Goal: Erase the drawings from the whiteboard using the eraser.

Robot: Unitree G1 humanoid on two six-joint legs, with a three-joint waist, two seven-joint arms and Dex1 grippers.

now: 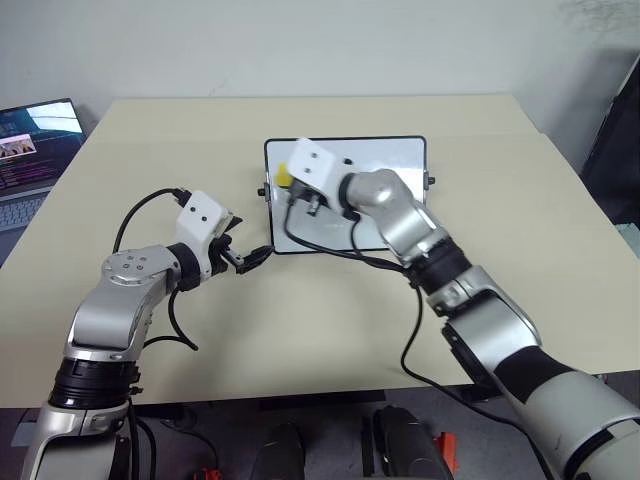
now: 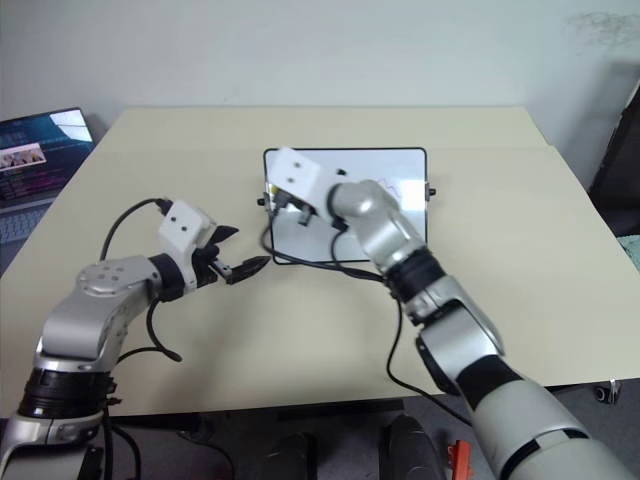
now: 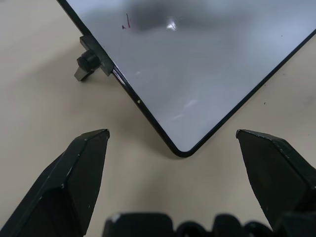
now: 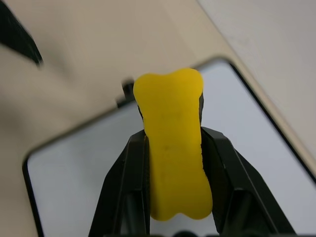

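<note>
R fingers [image 4: 173, 177] clamped on the yellow eraser [image 4: 174, 143], held above the board's [image 1: 395, 160] far-left part. L fingers [image 3: 173, 168] wide open, empty, low over the counter [image 1: 300, 320] just off the board's near-left corner. L wrist view shows a small red mark [image 3: 126, 22] on the board; R eye view shows faint red lines [image 2: 408, 190] near its right edge. Laptop [image 1: 35, 150] far left.

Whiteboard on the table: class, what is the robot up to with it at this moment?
The right gripper is shut on the yellow eraser and holds it over the whiteboard lying flat on the table. The left gripper is open, its fingers either side of the board's near corner, not gripping. A small red mark is on the board.
</note>
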